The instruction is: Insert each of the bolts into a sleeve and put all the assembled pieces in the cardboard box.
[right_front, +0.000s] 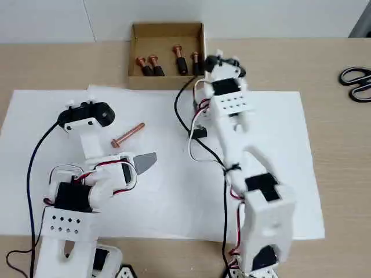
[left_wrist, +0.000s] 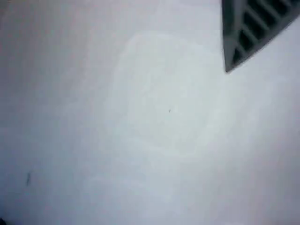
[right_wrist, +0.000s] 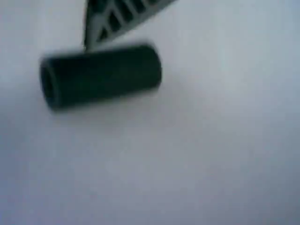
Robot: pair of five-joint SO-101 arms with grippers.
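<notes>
While four assembled pieces [right_front: 165,62], copper-coloured bolts pushed into short black sleeves, lie in a loose row inside the shallow, open cardboard box [right_front: 165,40] at the 12 o'clock edge of the wooden table [right_front: 46,63], one bare bolt [right_front: 128,135] rests on its side on the smooth white paper [right_front: 174,191]. It is a slim metallic rod with a wider head, lying toward 10 o'clock from the sheet's middle. The left gripper [right_front: 142,162], a white plastic body ending in a grey wedge, sits near the bolt at its 5 o'clock, apart from it; whether it is released or clenched cannot be told. A loose sleeve [right_wrist: 101,77], a matte black tube with one hollow end showing, lies flat on the paper. The right gripper [right_wrist: 117,21], grey and ribbed where it shows, is just beside the sleeve; contact cannot be judged, nor whether it is spread or closed. The right arm stretches toward 12 o'clock, up to the box. Black-handled scissors [right_front: 356,84] lie at 2 o'clock, off the paper.
</notes>
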